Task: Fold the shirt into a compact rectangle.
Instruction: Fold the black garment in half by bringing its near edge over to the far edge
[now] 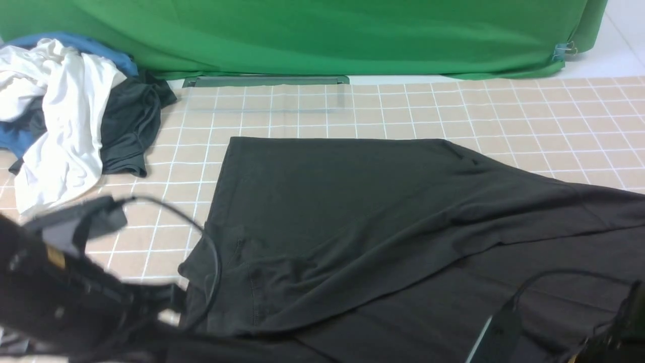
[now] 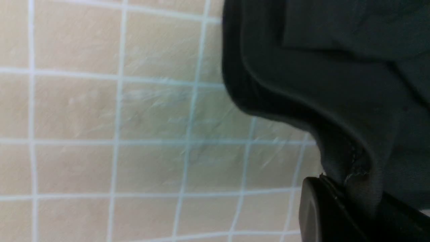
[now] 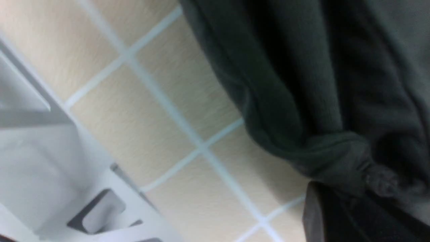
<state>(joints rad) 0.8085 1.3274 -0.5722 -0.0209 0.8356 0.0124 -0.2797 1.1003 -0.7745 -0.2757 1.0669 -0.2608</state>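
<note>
Front view cuts both hands off at the bottom edge: the left arm [image 1: 60, 297] is a blur low left, and only a corner of the right arm [image 1: 620, 327] shows. The black shirt [image 1: 352, 212] is spread mid-surface, its near part out of frame, with one layer folded over diagonally. In soft close-ups, the left hand [image 2: 352, 191] is clenched on the shirt hem and the right hand [image 3: 352, 195] on bunched shirt cloth. A far-left pile, apart from the shirt, holds a white garment [image 1: 60, 116], blue garment [image 1: 75, 43] and dark grey garment [image 1: 128, 126]. A green backdrop [image 1: 322, 35] hangs behind the gridded surface [image 1: 504, 111].

The black shirt [image 1: 352, 212] sprawls across the centre and right of the checked mat [image 1: 504, 111], its far edge flat, a diagonal fold crossing it, its near edge bunched.
</note>
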